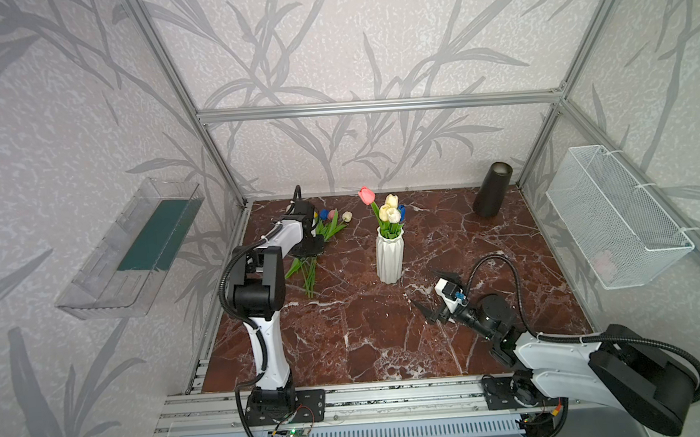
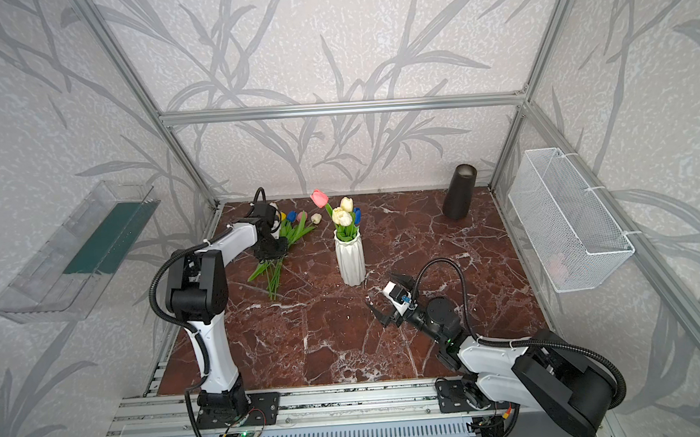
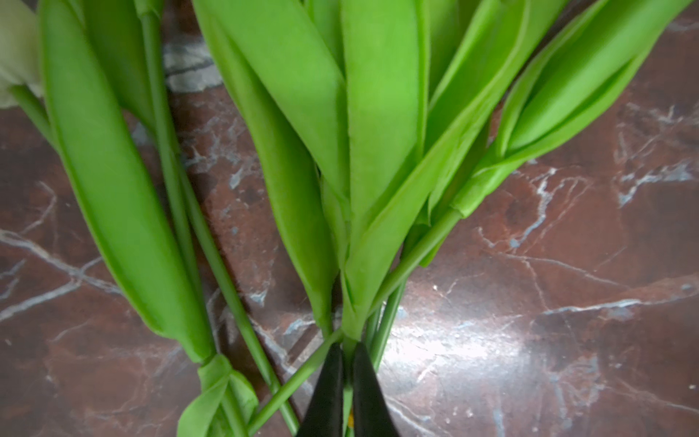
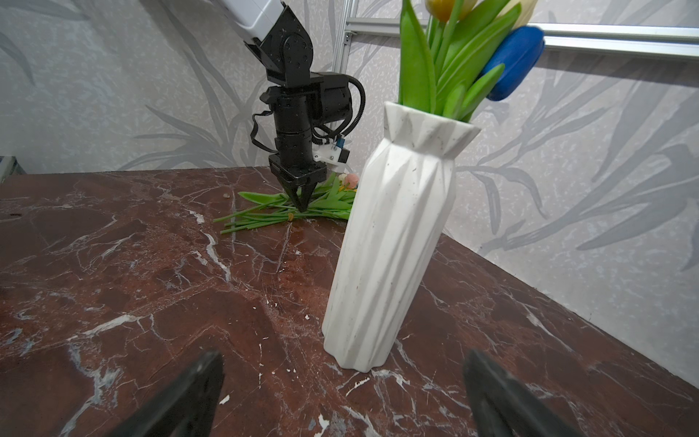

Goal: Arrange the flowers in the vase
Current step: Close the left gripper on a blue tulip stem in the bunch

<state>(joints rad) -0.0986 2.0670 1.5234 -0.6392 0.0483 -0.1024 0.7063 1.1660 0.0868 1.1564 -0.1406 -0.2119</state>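
Loose flowers (image 1: 330, 232) left of vase (image 1: 390, 258)

Soft, even light fills both top views, with faint shadows on the marble tabletop (image 1: 388, 329) and stretched corners. In the left wrist view a white glare patch sits on the marble and the flowers (image 3: 378, 151) blur slightly (nearest leaves most). The right gripper (image 4: 342, 397) shows dark, out-of-focus fingertips (image 4: 189, 393).

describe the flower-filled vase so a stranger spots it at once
On the red-brown marble tabletop, look near the middle, right of the loose tulips lying flat. The white vase stands upright there, a bouquet in its mouth. Pleated white sides set it apart from the smooth black vase, flowerless, in the far right corner.
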